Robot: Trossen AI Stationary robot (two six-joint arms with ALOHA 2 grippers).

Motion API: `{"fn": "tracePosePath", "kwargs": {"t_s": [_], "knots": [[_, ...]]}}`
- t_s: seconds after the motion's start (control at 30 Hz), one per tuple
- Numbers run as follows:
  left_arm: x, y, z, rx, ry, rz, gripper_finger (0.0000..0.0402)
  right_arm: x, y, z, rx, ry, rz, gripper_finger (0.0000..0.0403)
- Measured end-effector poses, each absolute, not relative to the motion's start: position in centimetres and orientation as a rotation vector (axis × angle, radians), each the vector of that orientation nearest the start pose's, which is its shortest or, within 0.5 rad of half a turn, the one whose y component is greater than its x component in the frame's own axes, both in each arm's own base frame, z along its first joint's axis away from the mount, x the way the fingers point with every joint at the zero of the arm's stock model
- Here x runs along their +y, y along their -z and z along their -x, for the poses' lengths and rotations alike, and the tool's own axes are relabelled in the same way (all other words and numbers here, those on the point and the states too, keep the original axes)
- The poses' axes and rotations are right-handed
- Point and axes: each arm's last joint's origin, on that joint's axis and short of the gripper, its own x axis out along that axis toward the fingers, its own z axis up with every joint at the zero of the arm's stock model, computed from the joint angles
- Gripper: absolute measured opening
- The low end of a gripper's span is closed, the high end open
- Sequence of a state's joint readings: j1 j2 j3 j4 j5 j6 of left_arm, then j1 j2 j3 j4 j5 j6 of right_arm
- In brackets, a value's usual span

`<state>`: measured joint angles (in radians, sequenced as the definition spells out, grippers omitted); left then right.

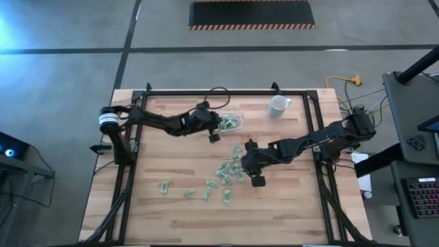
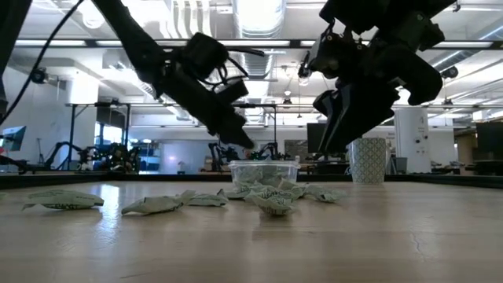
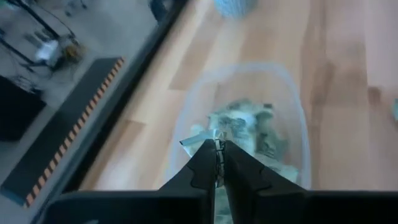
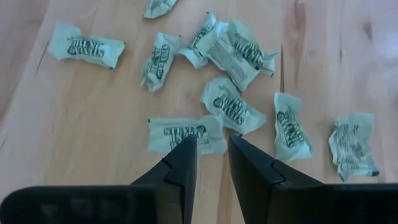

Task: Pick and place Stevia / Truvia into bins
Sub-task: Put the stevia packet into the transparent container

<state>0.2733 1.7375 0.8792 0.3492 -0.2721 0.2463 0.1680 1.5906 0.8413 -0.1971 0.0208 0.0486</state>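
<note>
Several light green and white Stevia packets (image 1: 230, 169) lie scattered on the wooden table, with more nearer the near edge (image 1: 195, 191). The clear container (image 1: 232, 122) stands at the far middle and holds several packets (image 3: 249, 134). My left gripper (image 3: 218, 152) hovers over the container's near-left rim, shut on one packet (image 3: 198, 138). In the low view it (image 2: 245, 143) is just above the container (image 2: 263, 171). My right gripper (image 4: 212, 144) is only slightly open and hangs above the main cluster. One flat packet (image 4: 185, 134) lies below its fingertips. In the low view it (image 2: 324, 148) is clear of the table. My left gripper pinches one small packet between its two fingertips, by one end (image 3: 214, 140). The rest of the packet sticks out to one side of the fingers. The fingers slant down over the container. The packet is lifted clear, above the packets in the container.
A white cup (image 1: 278, 105) stands on the table to the right of the container, near the far edge. Black frame rails (image 1: 130, 165) run along the table's left and right sides. Bare wood (image 1: 288, 206) lies toward the near right.
</note>
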Motion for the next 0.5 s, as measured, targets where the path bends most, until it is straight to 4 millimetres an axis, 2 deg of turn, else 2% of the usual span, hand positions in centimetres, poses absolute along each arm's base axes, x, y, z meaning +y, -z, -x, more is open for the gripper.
{"fn": "tracePosePath", "kwargs": {"t_s": [0.1, 0.2, 0.37, 0.5], "knots": [[10.4, -17.0, -34.4, 0.620, -0.455, -0.240, 0.0028, 5.0, -16.6, -29.8, 0.944, -0.114, 0.044, 0.0080], [10.4, -17.1, -34.5, 0.653, -0.443, -0.254, 0.0067, 5.0, -16.4, -29.7, 0.948, -0.119, 0.050, 0.0085], [10.2, -18.3, -33.9, 0.666, -0.439, -0.254, 0.0133, 5.0, -16.0, -29.6, 0.907, -0.122, 0.046, 0.0108], [9.8, -19.5, -33.1, 0.684, -0.437, -0.229, 0.0168, 5.0, -15.1, -29.1, 0.882, -0.154, 0.029, 0.0130]]}}
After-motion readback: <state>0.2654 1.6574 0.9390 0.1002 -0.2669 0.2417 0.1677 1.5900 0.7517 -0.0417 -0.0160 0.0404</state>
